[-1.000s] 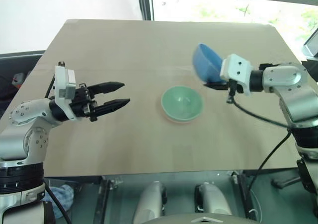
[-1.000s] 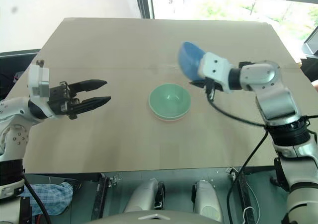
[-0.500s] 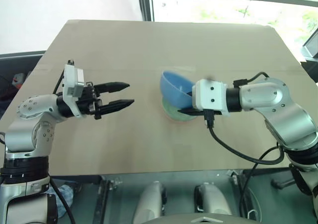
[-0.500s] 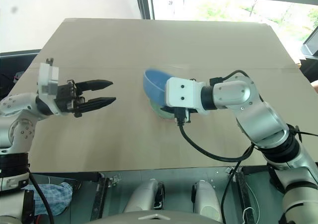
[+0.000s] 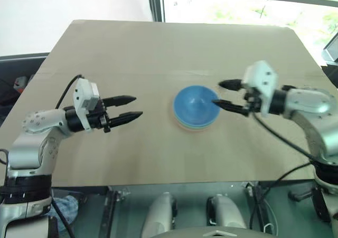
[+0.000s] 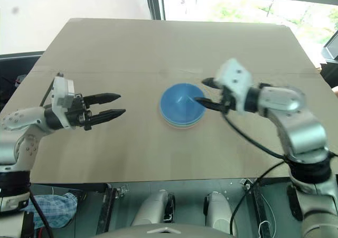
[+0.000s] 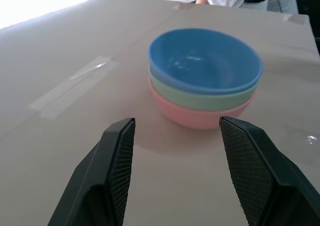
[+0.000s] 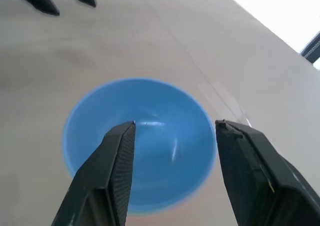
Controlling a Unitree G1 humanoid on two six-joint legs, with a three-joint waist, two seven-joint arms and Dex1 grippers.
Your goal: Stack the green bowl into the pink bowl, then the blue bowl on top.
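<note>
Blue bowl [image 5: 195, 105] mid-table [image 5: 158, 48], far from edges.

Left gripper [image 5: 131, 107] and right gripper [image 5: 224, 94] agape, empty

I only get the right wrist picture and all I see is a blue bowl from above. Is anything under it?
Observer: Yes. In the left wrist view the blue bowl sits nested in the green bowl, and that one sits in the pink bowl at the bottom.
Child: Is my claw holding the blue one?
Observer: No. The right claw is open beside the stack, with its lower fingertip just at the bowl's rim.
Child: Whose black tips are in my corner?
Observer: The left claw, open too, hanging apart from the bowls on the stack's other side.
Child: What are the bowls on?
Observer: A tan table, with a window at its far edge.
</note>
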